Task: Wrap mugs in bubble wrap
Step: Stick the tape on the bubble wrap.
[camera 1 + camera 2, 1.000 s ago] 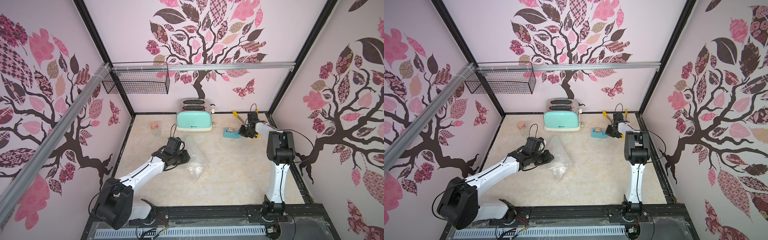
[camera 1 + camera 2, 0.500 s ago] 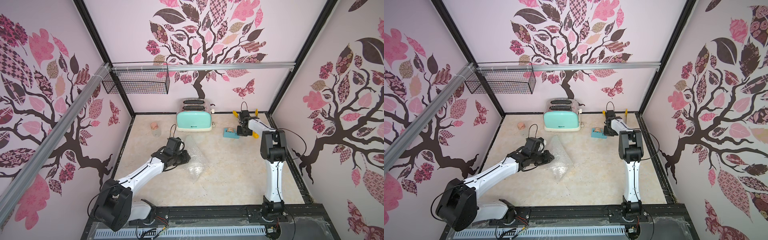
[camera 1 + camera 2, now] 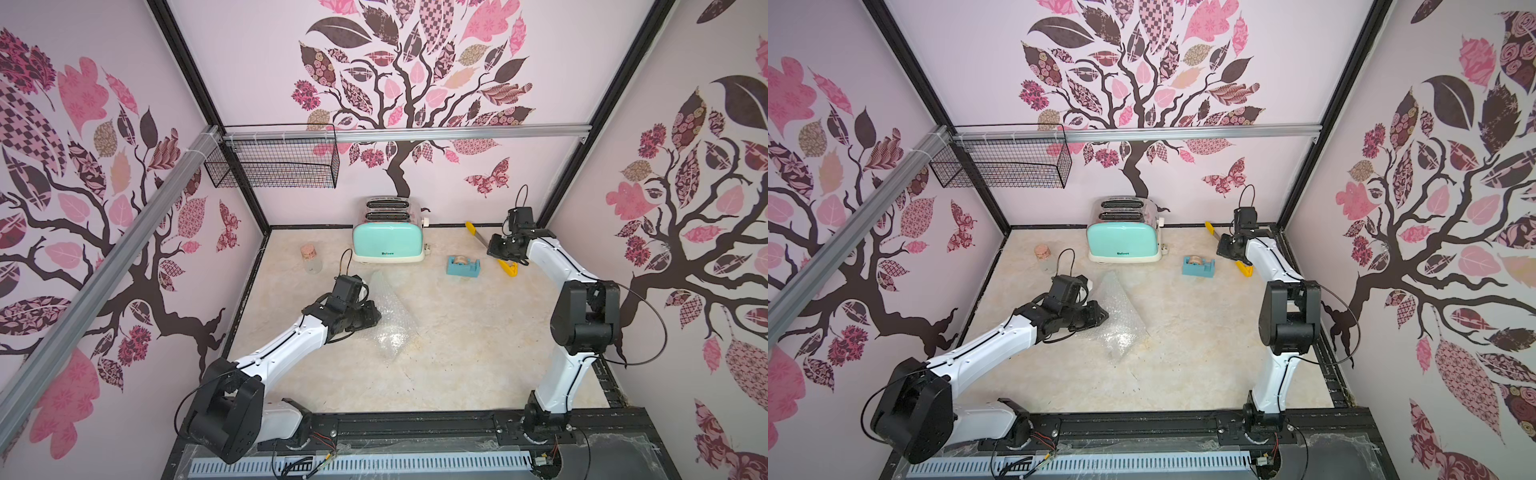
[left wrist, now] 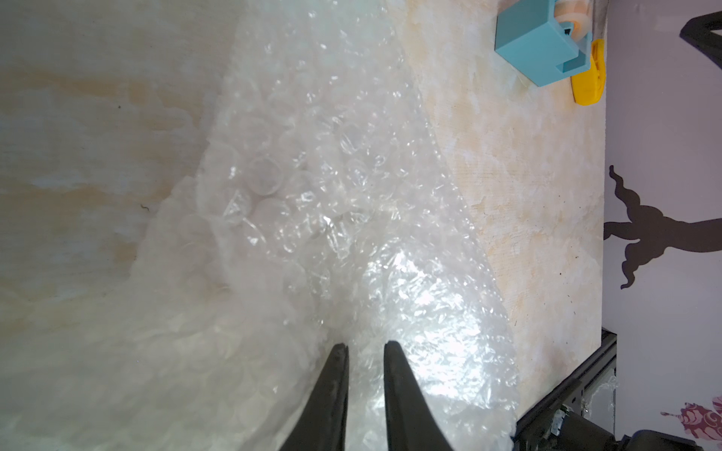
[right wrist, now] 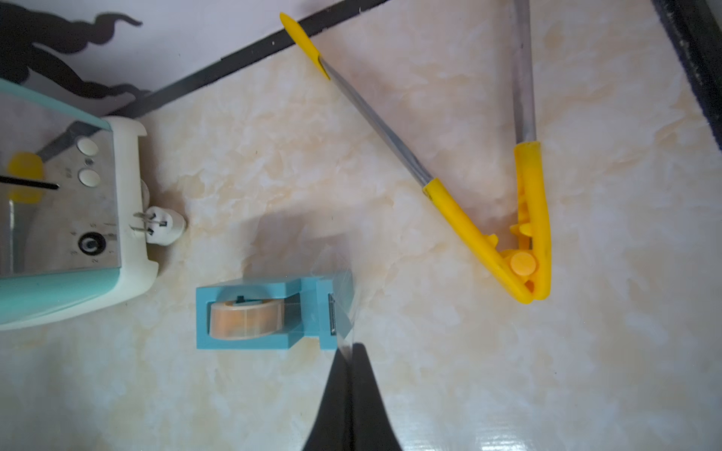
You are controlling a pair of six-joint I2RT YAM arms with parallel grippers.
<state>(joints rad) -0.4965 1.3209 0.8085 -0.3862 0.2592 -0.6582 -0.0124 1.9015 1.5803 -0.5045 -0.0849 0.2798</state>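
The crinkled bubble wrap (image 3: 392, 316) (image 3: 1121, 316) lies bunched at the middle left of the table and fills the left wrist view (image 4: 332, 175). My left gripper (image 3: 374, 318) (image 3: 1100, 318) (image 4: 365, 345) is at its left edge, jaws part open above the wrap with nothing between them. The bright white patch on the wrap is only glare. My right gripper (image 3: 496, 251) (image 3: 1223, 249) (image 5: 351, 345) hangs at the back right, shut on a clear strip of tape (image 5: 345, 308) that runs to the blue tape dispenser (image 5: 265, 316) (image 3: 463, 266).
A mint toaster (image 3: 388, 243) stands at the back centre. A corked glass jar (image 3: 311, 257) sits to its left. Yellow tongs (image 3: 509, 268) (image 5: 527, 234) lie open beside the right gripper. A wire basket (image 3: 274, 166) hangs on the back-left rail.
The right arm swung its elbow left, then back out to the right, and its gripper has drawn slightly away from the dispenser. The left arm and the wrap have stayed put.
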